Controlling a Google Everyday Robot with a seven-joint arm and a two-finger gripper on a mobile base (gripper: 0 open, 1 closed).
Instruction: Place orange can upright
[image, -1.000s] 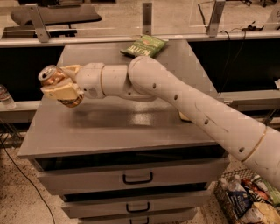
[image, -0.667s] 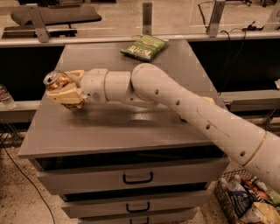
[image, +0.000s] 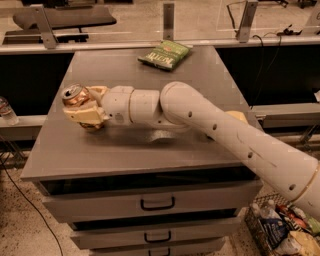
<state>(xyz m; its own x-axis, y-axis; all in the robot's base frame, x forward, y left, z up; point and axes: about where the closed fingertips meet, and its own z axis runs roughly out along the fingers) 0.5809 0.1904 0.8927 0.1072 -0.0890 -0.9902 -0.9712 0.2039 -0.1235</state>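
Gripper (image: 82, 104) with orange can (image: 75, 95) has edged inward from the table's (image: 75, 150) left edge.
Fingers open around the tilted can; chip bag (image: 165, 54) lies well apart, near the far edge.

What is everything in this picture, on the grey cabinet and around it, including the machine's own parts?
orange can: one, shiny orange-gold, tilted over the left of the cabinet top.
chip bag: one, green, lying near the top's far edge.
sponge: one, pale yellow, right of the top, mostly hidden behind the arm.
cabinet: one, grey, centre of the view.
drawers: three visible, grey with black handles, cabinet front.
bottle: one, clear, ledge at far left.
basket: one, holding mixed packets, floor at lower right.
arm: one, white, reaching in from the lower right.
gripper: one, beige, left of the top, opening around the orange can.
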